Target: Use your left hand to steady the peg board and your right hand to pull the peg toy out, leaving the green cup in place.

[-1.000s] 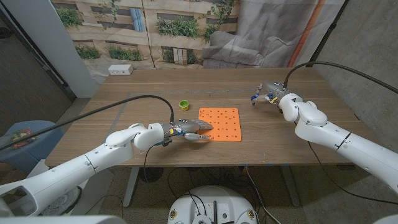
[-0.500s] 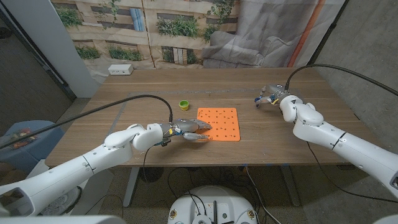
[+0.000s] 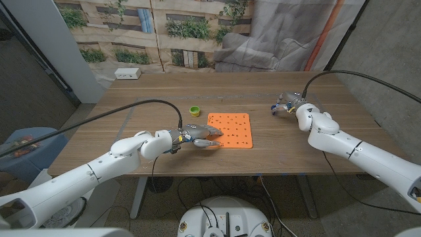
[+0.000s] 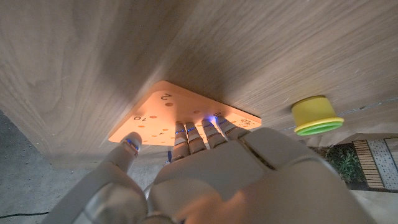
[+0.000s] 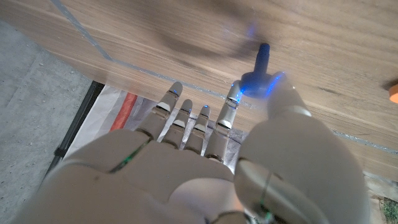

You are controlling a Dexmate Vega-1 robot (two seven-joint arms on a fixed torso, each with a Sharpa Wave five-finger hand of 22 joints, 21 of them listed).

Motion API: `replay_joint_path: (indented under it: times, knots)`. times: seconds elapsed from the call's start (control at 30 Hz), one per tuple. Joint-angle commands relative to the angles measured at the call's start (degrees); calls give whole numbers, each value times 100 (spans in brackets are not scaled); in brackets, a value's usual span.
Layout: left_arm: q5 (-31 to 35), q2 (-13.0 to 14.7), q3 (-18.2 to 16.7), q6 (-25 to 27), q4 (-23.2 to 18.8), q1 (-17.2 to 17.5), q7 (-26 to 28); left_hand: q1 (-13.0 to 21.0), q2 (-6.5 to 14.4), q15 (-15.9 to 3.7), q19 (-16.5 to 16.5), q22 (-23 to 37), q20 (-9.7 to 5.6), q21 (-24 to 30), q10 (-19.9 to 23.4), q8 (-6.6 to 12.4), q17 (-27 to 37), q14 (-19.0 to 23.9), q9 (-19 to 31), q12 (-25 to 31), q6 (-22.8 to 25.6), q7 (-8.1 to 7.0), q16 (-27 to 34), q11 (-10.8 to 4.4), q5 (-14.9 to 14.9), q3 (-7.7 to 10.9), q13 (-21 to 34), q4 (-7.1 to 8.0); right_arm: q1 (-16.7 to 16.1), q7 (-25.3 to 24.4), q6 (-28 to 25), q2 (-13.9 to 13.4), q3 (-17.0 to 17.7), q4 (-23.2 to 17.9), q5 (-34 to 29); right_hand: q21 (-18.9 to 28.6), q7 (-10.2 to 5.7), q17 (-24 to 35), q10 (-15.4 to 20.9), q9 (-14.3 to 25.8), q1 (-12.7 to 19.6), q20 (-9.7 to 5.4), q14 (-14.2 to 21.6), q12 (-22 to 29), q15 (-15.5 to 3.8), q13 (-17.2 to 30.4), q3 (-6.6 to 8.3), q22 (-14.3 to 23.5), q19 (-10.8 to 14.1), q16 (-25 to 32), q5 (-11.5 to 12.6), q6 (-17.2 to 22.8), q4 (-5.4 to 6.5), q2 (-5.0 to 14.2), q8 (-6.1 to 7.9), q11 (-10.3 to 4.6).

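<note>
The orange peg board point(image 3: 231, 130) is seen lying flat near the middle of the wooden table point(image 3: 131, 105). Its near left corner is pressed by the fingertips of the left hand point(image 3: 197, 137), which are laid on the board's edge; nothing is grasped by this hand. In the left wrist view the fingers point(image 4: 202, 134) are shown resting on the board point(image 4: 168, 112), with the thumb spread apart and touching its side. Printed numerals can be read beside the holes there: a "2" and a "10", turned upside down; the remaining markings are too small to be made out.

The yellow cup point(image 3: 194, 110), green at the rim, is placed on the table just beyond the board's far left corner, apart from it and untouched. It is also seen in the left wrist view point(image 4: 317, 116).

The blue peg toy point(image 5: 258, 70) is pinched between the thumb and a finger of the right hand point(image 3: 289, 103), well to the right of the board, above the table; the other fingers point(image 5: 186, 115) are extended. A white box point(image 3: 126, 74) is seen at the table's far left edge; no writing on it can be read.
</note>
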Motion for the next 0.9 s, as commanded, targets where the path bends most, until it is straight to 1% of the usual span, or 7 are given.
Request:
replay_joint_path:
  times: [0.03, 0.27, 0.37, 0.5, 0.53, 0.7, 0.9]
  knots:
    - [24, -77, -78, 86, -69, 49, 256, 20, 421, -457, 4, -3, -932, 12, 19, -19, 9, -1, 12, -12, 20, -30, -7, 34, -11, 24, 3, -23, 77, -63, -59, 12, -122, 93, 120, 12, -355, 29, -6, 35, 135, -4, 44, 5, -232, 15, -34, 6, 38, 11, 17, 289, -17, 106, 19, 36]
    - [121, -121, -87, 207, -111, 95, 430, 26, 431, -446, 18, -3, -917, 15, 37, -12, 9, 10, 12, -6, 44, -27, -5, 29, -11, 37, 3, -33, 138, -10, -63, 21, -173, 119, 164, 8, -346, 30, -40, 28, 131, 14, 36, -6, -213, 16, -64, 7, 35, 4, 9, 141, -19, 70, -38, 44]
    - [130, -143, -94, 254, -113, 106, 483, 26, 434, -453, 23, -3, -917, 16, 44, -11, 9, 15, 12, -4, 52, -33, -4, 36, -11, 42, 3, -36, 154, -6, -15, 8, -183, 127, 189, -1, -343, 32, -82, 17, 92, 46, 19, -17, -180, 18, -113, 7, 18, -8, -7, -70, -5, 21, -120, 68]
    - [149, -159, -91, 292, -105, 104, 531, 26, 442, -447, 30, -3, -910, 17, 50, -9, 11, 27, 13, -3, 62, -32, 0, 33, -11, 48, 3, -34, 178, 43, 10, -13, -189, 112, 222, -11, -338, 36, -175, -10, 20, 94, -41, -38, -125, 22, -187, 9, -17, -42, -35, -383, 16, -54, -249, 131]
    - [151, -166, -91, 303, -98, 102, 544, 25, 446, -445, 33, -3, -908, 18, 51, -8, 12, 28, 13, -3, 67, -37, 0, 32, -11, 51, 3, -32, 181, 53, 6, -12, -184, 108, 237, -10, -331, 36, -242, -26, -21, 115, -65, -52, -86, 24, -222, 9, -19, -58, -46, -543, 25, -89, -318, 154]
    - [166, -194, -82, 320, -69, 87, 622, 22, 454, -445, 39, -3, -906, 19, 66, -6, 14, 35, 13, 1, 80, -25, 2, 34, -12, 58, 3, -27, 186, 84, 76, -43, -161, 93, 316, -23, -333, 39, -339, -59, -136, 175, -124, -62, 5, 28, -289, 10, -72, -95, -61, -852, 62, -128, -452, 212]
    - [149, -210, -103, 378, -87, 98, 690, 20, 464, -448, 42, -2, -904, 18, 71, -7, 16, 44, 14, 0, 90, -23, 3, 22, -12, 68, 3, -21, 193, 159, 113, -53, -133, 77, 429, -37, -316, 44, -593, -117, -385, 280, -269, -88, 122, 34, -409, 12, -190, -180, -72, -1430, 119, -200, -704, 383]
